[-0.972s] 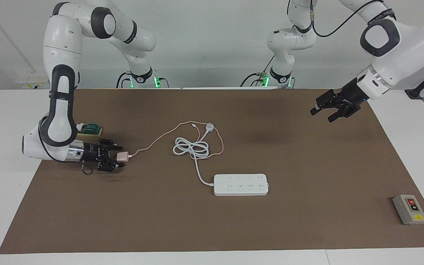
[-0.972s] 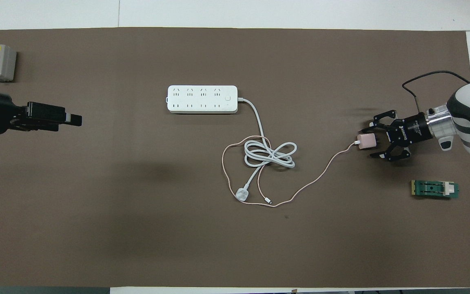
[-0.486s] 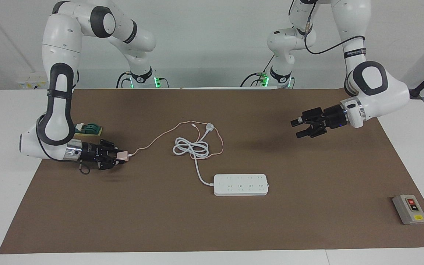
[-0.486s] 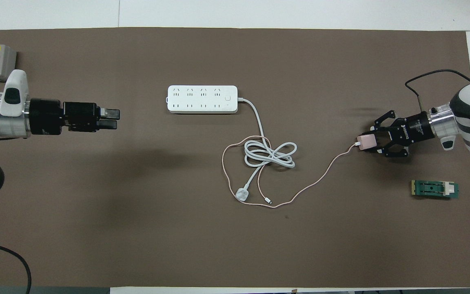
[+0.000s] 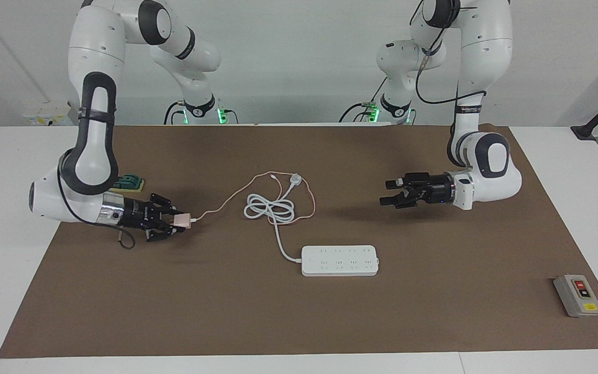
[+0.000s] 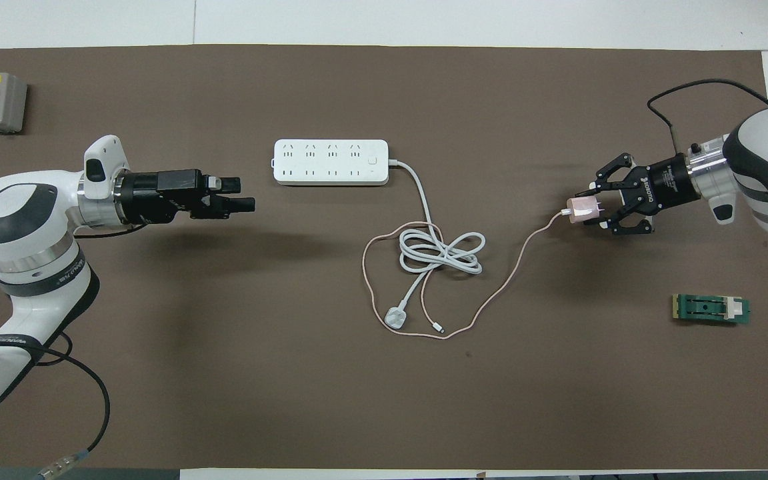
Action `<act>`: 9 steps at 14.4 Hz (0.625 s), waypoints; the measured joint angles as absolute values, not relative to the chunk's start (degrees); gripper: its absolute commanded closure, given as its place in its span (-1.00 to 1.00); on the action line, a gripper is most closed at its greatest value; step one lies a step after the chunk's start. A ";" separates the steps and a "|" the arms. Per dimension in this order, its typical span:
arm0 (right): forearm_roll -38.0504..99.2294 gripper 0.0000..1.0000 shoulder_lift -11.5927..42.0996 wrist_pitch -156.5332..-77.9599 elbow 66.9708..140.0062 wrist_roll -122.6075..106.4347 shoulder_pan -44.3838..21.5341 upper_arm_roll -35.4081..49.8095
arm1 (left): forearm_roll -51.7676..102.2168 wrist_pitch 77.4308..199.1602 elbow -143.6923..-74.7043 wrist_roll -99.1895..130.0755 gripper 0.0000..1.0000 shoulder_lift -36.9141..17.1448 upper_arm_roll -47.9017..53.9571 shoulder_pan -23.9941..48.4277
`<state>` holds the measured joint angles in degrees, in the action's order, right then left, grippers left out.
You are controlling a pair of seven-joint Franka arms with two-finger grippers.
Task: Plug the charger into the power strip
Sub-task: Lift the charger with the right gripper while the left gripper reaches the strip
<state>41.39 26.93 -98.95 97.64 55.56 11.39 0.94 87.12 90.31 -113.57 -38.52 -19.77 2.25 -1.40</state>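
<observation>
The charger (image 5: 180,221) is clamped in the right gripper (image 5: 173,223), raised over the mat at the power strip's (image 5: 340,260) 3 o'clock. The left gripper (image 5: 390,193) hovers with fingers apart. Carrying and prong alignment over a socket are judged next.

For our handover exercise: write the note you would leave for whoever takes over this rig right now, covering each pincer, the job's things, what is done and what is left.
Right pincer: shut on the small pale pink cube charger, at the right arm's end of the brown mat.
Left pincer: open, empty, above the mat toward the left arm's end.
Long flat white power strip: mid-table, sockets up, nothing plugged in; its thick white cord lies coiled nearer the robots, crossed by the charger's thin pink cable.
Done: charger gripped.
Left: carry it to the strip and plug it in.
</observation>
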 measured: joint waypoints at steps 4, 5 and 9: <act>45.51 1.00 23.64 -99.00 95.70 64.82 5.14 1.20 | 92.02 89.57 -113.56 -39.47 -1.00 -21.32 2.26 2.49; 46.71 1.00 23.29 -99.64 94.98 67.56 3.21 1.22 | 92.10 89.57 -113.56 -39.52 -1.00 -21.51 2.20 2.63; 49.01 1.00 22.98 -102.95 91.63 75.01 -4.27 1.30 | 92.10 89.61 -113.55 -39.52 -1.00 -21.62 2.10 2.78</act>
